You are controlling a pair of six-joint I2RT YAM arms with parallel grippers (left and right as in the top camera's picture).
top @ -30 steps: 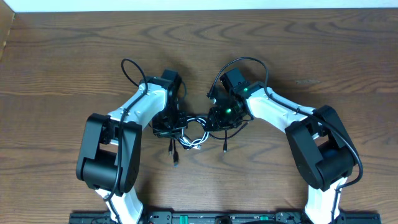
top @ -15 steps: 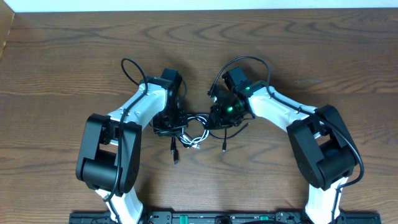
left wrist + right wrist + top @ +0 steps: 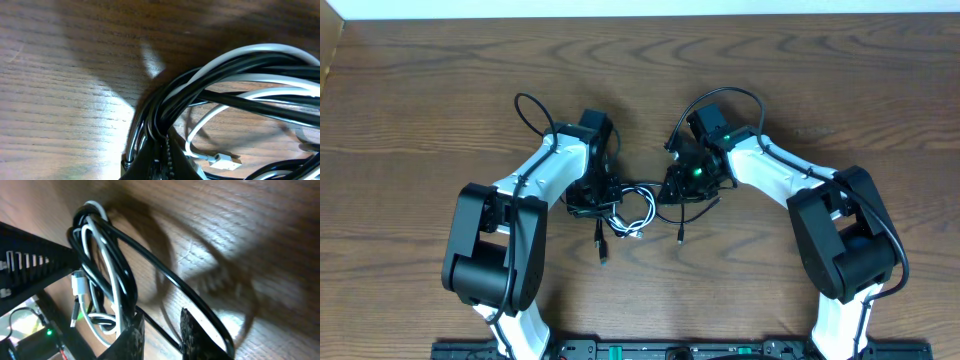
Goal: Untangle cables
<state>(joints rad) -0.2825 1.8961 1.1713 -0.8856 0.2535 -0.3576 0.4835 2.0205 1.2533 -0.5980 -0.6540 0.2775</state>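
Overhead: cable bundle (image 3: 632,205) lies mid-table (image 3: 440,100), strung between the two grippers and touching both

Left gripper (image 3: 592,198) is clamped tight on the bundle's left end. In the left wrist view the black and white strands squeeze together where they enter the dark fingers (image 3: 159,162). The white USB plug (image 3: 225,161) lies loose on the wood just right of them

Right gripper (image 3: 676,187) is at the bundle's right end. In the right wrist view the fingers (image 3: 186,330) stand slightly apart with bare wood in the gap and a thin black strand crossing it. Can't tell if that strand is pinched. The coil presses against the left finger

Black cable (image 3: 600,240) has three plug tails hanging toward the robot base, two below the left gripper and one below the right. White cable (image 3: 640,228) loops under the middle

Versus a second ago: right wrist and forearm have shifted a bit right and away from the base, and the right elbow has moved right too. The white loop between the grippers is pulled more open. Left arm same pose, black plug tails same spots
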